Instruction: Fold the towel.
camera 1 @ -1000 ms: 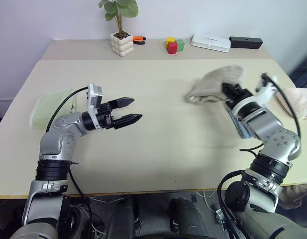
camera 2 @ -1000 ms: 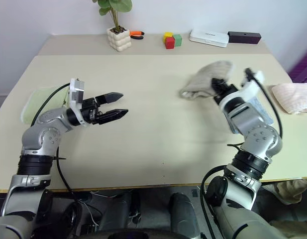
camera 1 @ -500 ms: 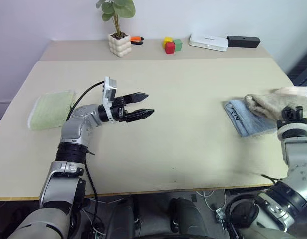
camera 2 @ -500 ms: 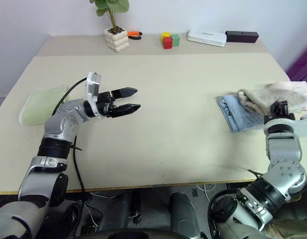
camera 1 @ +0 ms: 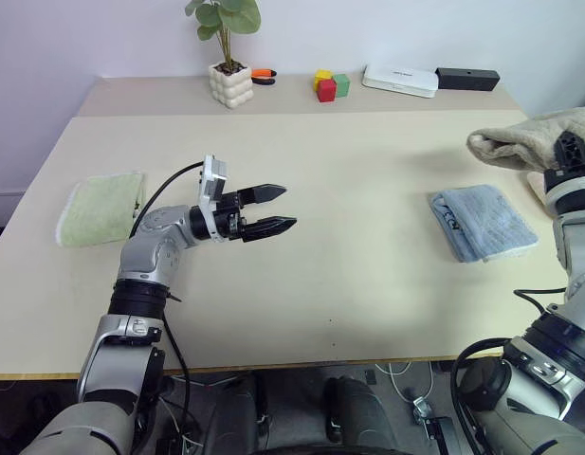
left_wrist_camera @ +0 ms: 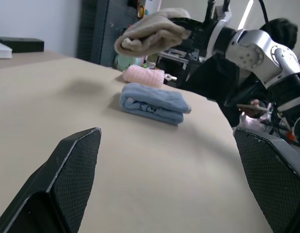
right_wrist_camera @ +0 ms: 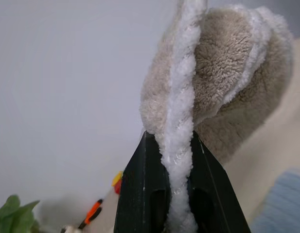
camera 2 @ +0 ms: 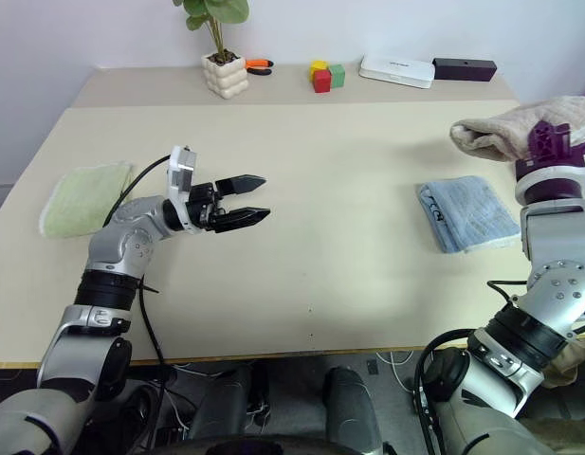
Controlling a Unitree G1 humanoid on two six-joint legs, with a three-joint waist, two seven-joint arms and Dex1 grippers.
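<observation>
- The right gripper [camera 2: 555,144] is clenched on the towel [camera 2: 520,126], its two black fingers [right_wrist_camera: 150,189] pinching a white-edged fold of the beige cloth between them.
- The towel hangs bunched in the air off that gripper, above the right end of the bench [camera 1: 368,190] and clear of its surface.
- Just beneath and a little inward of the held towel, a folded light blue towel [camera 1: 482,223] lies flat on the bench.
- In the left wrist view, a rolled pink cloth [left_wrist_camera: 142,76] lies just beyond the blue one.
- The left gripper [camera 1: 273,210] hovers over the middle-left of the bench, released, jaws spread and grasping nothing, pointing toward the right side.
- A folded pale green towel [camera 1: 100,207] lies near the left edge.
- At the back stand a potted plant [camera 1: 228,52], coloured blocks [camera 1: 331,85], a white box [camera 1: 400,81] and a black box [camera 1: 467,79].
</observation>
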